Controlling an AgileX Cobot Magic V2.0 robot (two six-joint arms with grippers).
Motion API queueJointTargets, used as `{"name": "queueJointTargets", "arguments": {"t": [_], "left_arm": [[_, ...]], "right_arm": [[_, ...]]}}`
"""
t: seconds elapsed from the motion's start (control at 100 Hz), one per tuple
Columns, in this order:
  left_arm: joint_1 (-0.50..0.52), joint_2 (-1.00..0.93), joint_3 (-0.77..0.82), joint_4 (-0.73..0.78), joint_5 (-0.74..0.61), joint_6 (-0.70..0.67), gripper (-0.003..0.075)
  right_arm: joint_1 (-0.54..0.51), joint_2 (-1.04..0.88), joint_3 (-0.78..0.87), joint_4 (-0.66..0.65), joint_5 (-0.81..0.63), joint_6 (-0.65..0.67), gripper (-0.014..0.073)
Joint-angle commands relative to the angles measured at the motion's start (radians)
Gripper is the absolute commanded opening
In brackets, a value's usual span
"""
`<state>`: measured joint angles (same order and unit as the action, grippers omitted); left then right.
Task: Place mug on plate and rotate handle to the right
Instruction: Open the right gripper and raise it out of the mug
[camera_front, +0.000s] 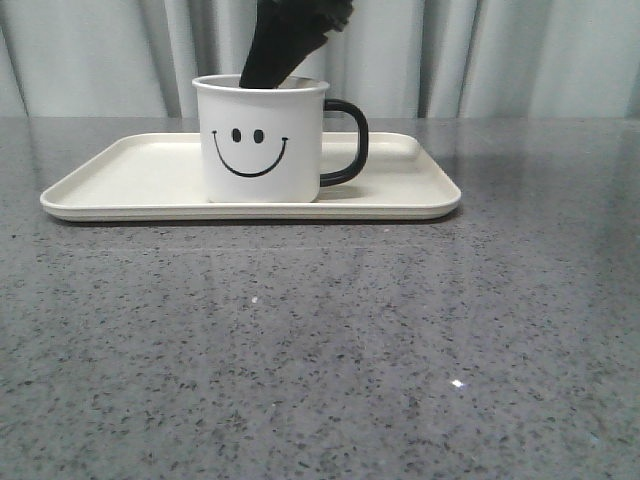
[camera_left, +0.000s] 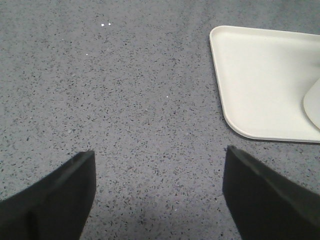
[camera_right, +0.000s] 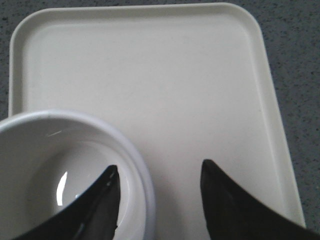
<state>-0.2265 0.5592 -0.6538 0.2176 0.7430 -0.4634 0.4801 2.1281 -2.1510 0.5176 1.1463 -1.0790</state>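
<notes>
Nearest the camera in the front view lies bare grey speckled surface (camera_front: 320, 350); the plate (camera_front: 120, 185) sits beyond it, and the mug (camera_front: 262, 140) stands upright on the plate, about at the plate's middle. The placing part of the task looks done, and the handle (camera_front: 348, 142) already points to the right of the mug, so little or no turning seems left.

The right gripper (camera_right: 160, 195) straddles the mug's rim, one finger (camera_right: 100, 205) inside the cup and the other (camera_right: 235, 210) outside over the plate. The fingers stand apart, the outer one clear of the wall, so the rim is not pinched; this reads as a release. The left gripper (camera_left: 157, 192) hangs over bare surface beside the plate's corner, fingers spread wide, holding nothing, likely parked clear.

The mug is white and straight-sided, with a rolled rim, a black smiley facing the camera and a glossy black loop handle.
</notes>
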Motion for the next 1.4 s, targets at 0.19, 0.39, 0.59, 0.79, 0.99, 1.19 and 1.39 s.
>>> {"name": "queueJointTargets", "arguments": {"t": [0.19,0.39,0.59,0.79,0.99,1.19,1.39], "left_arm": [[0.003,0.001,-0.026,0.007,-0.070,-0.007,0.0512],[0.003,0.001,-0.026,0.007,-0.070,-0.007,0.0512],[0.003,0.001,-0.026,0.007,-0.070,-0.007,0.0512],[0.003,0.001,-0.026,0.007,-0.070,-0.007,0.0512],[0.003,0.001,-0.026,0.007,-0.070,-0.007,0.0512],[0.003,0.001,-0.026,0.007,-0.070,-0.007,0.0512],[0.003,0.001,-0.026,0.007,-0.070,-0.007,0.0512]], "right_arm": [[-0.011,-0.149,-0.027,0.033,-0.076,0.073,0.0409],[-0.035,-0.277,-0.025,-0.005,-0.101,0.198,0.0407],[-0.036,-0.448,0.061,-0.154,-0.160,0.295,0.0407],[-0.036,-0.685,0.297,-0.267,-0.285,0.349,0.0407],[-0.037,-0.905,0.519,-0.300,-0.403,0.428,0.0407],[-0.142,-1.107,0.710,-0.381,-0.475,0.608,0.0407],[-0.321,-1.283,0.961,-0.386,-0.481,0.710,0.0407]]}}
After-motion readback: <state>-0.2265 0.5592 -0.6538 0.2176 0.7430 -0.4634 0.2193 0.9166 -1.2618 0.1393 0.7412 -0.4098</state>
